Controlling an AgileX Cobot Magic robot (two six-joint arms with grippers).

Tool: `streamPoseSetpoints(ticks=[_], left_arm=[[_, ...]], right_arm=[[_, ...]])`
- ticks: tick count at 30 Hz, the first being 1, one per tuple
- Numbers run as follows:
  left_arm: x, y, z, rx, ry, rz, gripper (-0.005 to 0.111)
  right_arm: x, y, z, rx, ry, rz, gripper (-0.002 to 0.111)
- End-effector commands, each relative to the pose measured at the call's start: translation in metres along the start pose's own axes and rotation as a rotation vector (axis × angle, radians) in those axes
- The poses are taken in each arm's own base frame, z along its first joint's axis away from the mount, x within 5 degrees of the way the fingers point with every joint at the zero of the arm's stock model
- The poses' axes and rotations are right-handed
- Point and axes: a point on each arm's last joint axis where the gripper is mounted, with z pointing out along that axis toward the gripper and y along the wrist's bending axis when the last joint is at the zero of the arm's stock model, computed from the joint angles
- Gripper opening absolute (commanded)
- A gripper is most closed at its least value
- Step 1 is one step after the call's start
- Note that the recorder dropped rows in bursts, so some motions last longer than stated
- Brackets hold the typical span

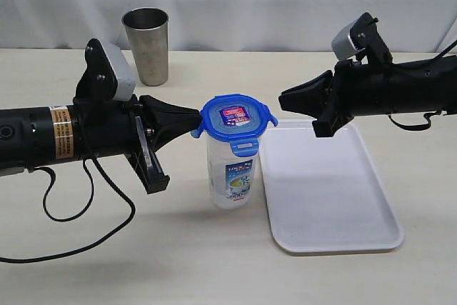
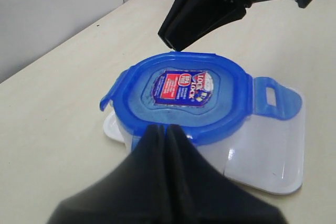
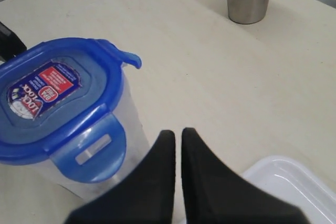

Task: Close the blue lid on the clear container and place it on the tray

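The clear container (image 1: 232, 173) stands upright on the table just left of the white tray (image 1: 325, 191). The blue lid (image 1: 235, 119) sits on top of it, sticker up, with its flaps sticking outward. My left gripper (image 1: 196, 113) is shut with nothing in it, its tip against the lid's left rim. In the left wrist view the shut tips (image 2: 166, 127) meet the lid (image 2: 184, 95) at its edge. My right gripper (image 1: 282, 98) is shut and empty, hanging just right of the lid above the tray's far left corner. The right wrist view shows its tips (image 3: 177, 135) beside the container (image 3: 94, 166).
A tapered steel cup (image 1: 147, 45) stands at the back left of the table. A black cable (image 1: 86, 205) loops on the table under the left arm. A white curtain backs the scene.
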Motion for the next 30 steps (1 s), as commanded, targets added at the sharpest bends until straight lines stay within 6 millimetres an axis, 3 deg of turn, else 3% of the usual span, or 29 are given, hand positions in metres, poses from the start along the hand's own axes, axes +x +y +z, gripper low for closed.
streamPoseSetpoints(ticks=[1, 15, 30], left_arm=[[-0.002, 0.0, 0.001, 0.006, -0.013, -0.006, 0.0], [-0.002, 0.0, 0.001, 0.006, -0.013, -0.006, 0.0], [-0.002, 0.0, 0.001, 0.006, -0.013, -0.006, 0.0]], right_arm=[[-0.002, 0.006, -0.003, -0.053, -0.019, -0.006, 0.004], [-0.002, 0.017, -0.004, -0.172, -0.023, -0.049, 0.004], [-0.005, 0.019, -0.003, -0.189, -0.048, -0.055, 0.004]])
